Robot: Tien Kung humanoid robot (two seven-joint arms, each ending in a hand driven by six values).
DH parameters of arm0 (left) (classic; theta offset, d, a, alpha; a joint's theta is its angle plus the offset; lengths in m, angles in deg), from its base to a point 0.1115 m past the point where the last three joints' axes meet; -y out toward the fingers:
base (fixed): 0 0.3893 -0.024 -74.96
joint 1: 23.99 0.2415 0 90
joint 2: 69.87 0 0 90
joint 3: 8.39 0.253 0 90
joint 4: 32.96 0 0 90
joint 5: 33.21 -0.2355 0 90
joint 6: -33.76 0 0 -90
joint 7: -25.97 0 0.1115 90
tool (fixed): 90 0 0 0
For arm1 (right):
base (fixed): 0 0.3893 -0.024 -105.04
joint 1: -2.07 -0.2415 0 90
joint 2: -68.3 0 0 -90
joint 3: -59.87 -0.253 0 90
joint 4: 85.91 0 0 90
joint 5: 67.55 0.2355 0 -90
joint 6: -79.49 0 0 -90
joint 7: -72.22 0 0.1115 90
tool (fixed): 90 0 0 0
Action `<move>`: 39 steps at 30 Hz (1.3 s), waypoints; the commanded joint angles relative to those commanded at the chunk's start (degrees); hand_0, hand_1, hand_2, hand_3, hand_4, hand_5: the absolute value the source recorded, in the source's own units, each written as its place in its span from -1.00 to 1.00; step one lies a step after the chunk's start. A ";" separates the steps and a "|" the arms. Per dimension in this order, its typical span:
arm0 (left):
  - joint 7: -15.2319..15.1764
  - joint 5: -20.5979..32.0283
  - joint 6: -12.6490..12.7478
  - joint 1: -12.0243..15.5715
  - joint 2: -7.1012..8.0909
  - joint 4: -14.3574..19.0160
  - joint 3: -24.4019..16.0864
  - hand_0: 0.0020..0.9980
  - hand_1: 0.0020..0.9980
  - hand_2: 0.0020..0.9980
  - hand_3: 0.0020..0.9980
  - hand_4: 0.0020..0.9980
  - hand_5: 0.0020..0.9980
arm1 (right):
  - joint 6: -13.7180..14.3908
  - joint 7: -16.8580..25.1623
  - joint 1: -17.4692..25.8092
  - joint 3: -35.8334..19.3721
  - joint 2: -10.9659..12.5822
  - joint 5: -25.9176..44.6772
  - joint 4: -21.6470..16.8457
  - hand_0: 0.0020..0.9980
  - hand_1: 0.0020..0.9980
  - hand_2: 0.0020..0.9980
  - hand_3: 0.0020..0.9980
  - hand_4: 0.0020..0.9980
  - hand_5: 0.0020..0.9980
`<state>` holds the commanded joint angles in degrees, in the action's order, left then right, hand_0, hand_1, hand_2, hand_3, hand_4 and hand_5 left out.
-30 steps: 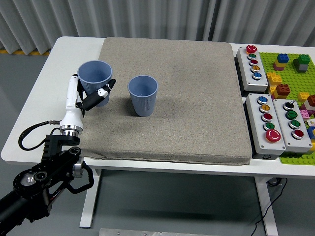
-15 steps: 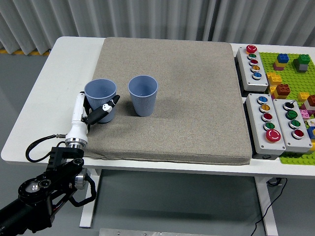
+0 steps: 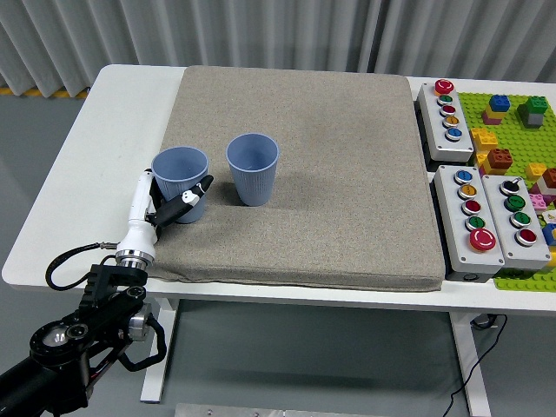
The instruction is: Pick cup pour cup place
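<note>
left robot hand (image 3: 168, 206) at left-centre of frame, fingers curled around blue cup (image 3: 181, 180), upright on grey mat (image 3: 304, 174); second blue cup (image 3: 253, 168) just right, apart.

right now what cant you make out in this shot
Head view only:
- Left hand on the nearer blue plastic cup: the cup hides its far fingers and the contact.
- Upright blue plastic cup beside it: its near wall hides the bottom inside.
- Green brick baseplate: cut off by the right edge.
- Right hand: out of view.
</note>
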<state>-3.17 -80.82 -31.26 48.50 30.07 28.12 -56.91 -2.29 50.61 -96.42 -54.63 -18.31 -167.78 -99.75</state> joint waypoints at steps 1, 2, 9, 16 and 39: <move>0.02 -0.10 -0.04 0.03 0.02 0.04 -0.07 0.26 0.21 0.24 0.19 0.68 -0.29 | 0.00 0.01 -0.01 0.00 0.00 0.01 0.00 0.28 0.20 0.02 0.17 -1.00 -1.00; 0.13 -0.43 -0.12 0.13 0.08 0.20 -0.23 0.26 0.21 0.24 0.19 0.68 -0.29 | 0.04 0.01 -0.05 0.03 0.00 0.13 0.00 0.28 0.20 0.02 0.17 -1.00 -1.00; 0.68 -2.43 -0.57 0.50 0.22 0.98 -1.38 0.31 0.27 0.35 0.33 0.75 -0.24 | 0.09 -0.03 -0.23 0.12 -0.01 0.27 0.01 0.28 0.20 0.02 0.17 -1.00 -1.00; 1.06 -3.32 -0.74 0.59 0.24 0.96 -1.73 0.33 0.31 0.37 0.33 0.77 -0.22 | 0.12 -0.03 -0.28 0.14 0.00 0.36 0.02 0.28 0.20 0.02 0.16 -1.00 -1.00; 1.78 -5.24 -1.49 0.91 0.27 1.21 -2.69 0.43 0.44 0.65 0.65 0.85 -0.15 | 0.17 -0.13 -0.42 0.22 -0.03 0.42 0.01 0.29 0.20 0.02 0.16 -1.00 -1.00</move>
<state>-1.38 -86.06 -32.75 49.41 30.33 29.33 -59.60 -2.12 50.48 -96.84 -54.42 -18.34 -167.35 -99.74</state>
